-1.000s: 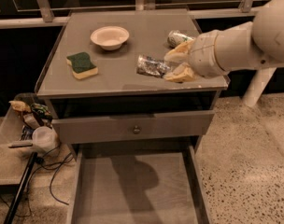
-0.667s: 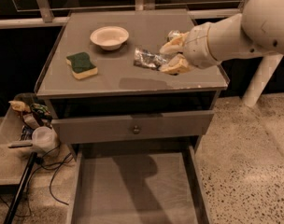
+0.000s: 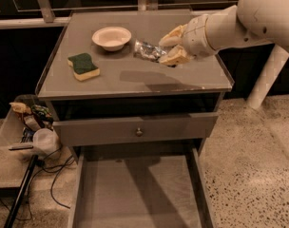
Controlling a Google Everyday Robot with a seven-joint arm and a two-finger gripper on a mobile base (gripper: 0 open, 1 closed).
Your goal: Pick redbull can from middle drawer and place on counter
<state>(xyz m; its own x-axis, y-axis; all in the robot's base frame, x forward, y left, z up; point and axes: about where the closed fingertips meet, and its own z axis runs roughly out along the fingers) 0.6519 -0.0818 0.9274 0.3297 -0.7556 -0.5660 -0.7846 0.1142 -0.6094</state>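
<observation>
Pick is done and I'm in the placing step: gripper (image 3: 160, 52) is pinching the redbull can (image 3: 144, 50) by one end, with the can lying sideways and sticking out toward the bowl (image 3: 111, 37). The can sits just right of the bowl, apart from it. Judging by the shadow nearer the camera than the bowl, it hangs a little above the counter (image 3: 135, 82) rather than resting on it. The middle drawer (image 3: 139, 194) is pulled out well below the bowl and nearer the camera, floor bare as far as I can see. The sponge (image 3: 82, 65) lies left of the bowl and nearer the camera, clear of my path. Next move as I read it: straight down until the can touches the top, spread the fingers, then back off to the right. I'll watch for rolling, since a can on its side could run into the bowl. Versus a second ago, the arm has carried the can left and further back, so it's now much closer to the bowl. Bowl, sponge and drawer haven't shifted.
</observation>
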